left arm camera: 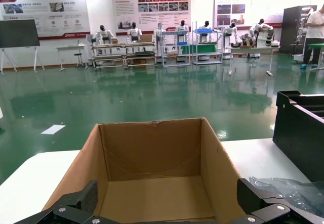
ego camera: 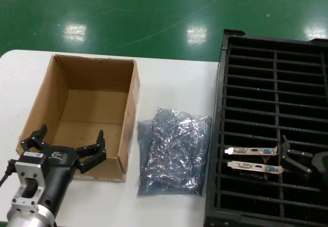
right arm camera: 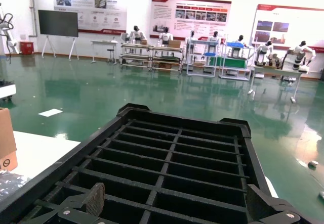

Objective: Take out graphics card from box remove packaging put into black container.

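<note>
You are looking across a glossy green floor (left arm camera: 152,97) that is mirroring the ceiling lights in pale patches. A white wall (right arm camera: 142,11) is running along the far end, carrying red-headed poster boards (left arm camera: 151,9). Below them, rows of workbenches (right arm camera: 152,57) with white humanoid robots (left arm camera: 134,32) are standing. A dark screen on a stand (right arm camera: 58,24) is sitting off to one side. A white table (ego camera: 174,83) is filling the foreground.
</note>
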Tool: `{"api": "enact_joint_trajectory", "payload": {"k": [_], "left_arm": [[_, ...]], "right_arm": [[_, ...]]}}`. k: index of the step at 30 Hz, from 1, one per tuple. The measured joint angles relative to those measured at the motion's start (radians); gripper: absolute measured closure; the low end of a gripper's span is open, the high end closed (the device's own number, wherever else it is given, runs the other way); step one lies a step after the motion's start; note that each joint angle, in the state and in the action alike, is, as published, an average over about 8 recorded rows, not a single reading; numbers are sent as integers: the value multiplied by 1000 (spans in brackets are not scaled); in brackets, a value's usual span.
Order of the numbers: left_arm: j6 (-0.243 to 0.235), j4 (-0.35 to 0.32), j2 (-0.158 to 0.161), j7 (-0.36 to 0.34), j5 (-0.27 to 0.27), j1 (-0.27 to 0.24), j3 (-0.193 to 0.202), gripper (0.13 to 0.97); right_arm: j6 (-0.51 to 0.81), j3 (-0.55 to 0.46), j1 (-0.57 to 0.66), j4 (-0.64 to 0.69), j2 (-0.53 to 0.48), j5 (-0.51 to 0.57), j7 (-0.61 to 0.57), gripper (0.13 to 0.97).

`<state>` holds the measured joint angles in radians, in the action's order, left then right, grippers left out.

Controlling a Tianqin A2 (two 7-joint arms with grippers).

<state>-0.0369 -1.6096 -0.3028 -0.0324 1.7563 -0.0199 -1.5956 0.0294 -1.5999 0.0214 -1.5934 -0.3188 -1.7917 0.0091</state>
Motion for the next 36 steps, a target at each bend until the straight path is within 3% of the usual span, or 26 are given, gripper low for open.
{"api": "enact_joint_trajectory", "payload": {"k": [36], "left_arm": [[0,0,0,0,0,0,0,132]], "right_arm": [[0,0,0,0,0,0,0,129]]}}
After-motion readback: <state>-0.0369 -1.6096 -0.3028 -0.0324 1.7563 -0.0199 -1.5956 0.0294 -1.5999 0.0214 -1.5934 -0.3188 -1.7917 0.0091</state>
